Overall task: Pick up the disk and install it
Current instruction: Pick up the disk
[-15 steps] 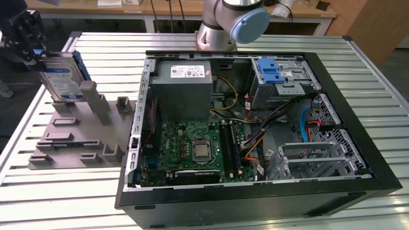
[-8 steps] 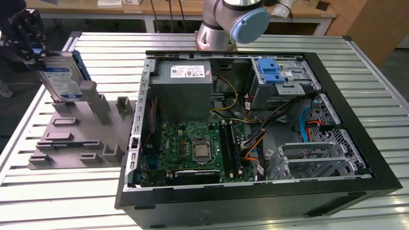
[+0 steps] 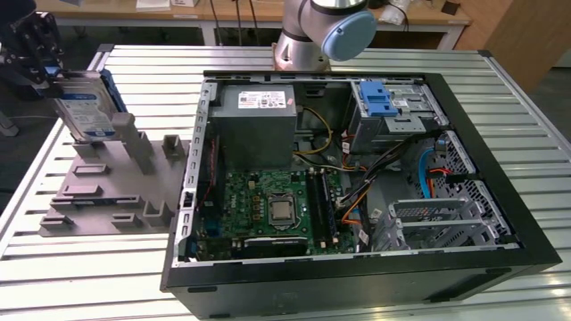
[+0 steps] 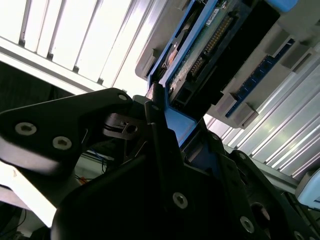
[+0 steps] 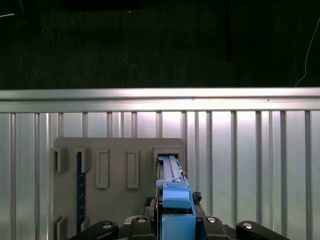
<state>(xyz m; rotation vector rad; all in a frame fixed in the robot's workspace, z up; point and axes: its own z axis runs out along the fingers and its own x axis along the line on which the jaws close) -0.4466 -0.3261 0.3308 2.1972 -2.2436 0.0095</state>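
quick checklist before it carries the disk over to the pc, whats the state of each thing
1. Grip: the gripper is closed on the blue carrier edge of the disk - ok.
2. Disk attitude: upright on edge - ok.
3. Disk clear of the grey holder: its carrier is still in the slot - not ok.
4. Computer case open, side panel off - ok.
5. Drive bay free to take it: the inside is not visible - cannot tell.
6. Cables lie loose close beside the bay and may snag - not ok.
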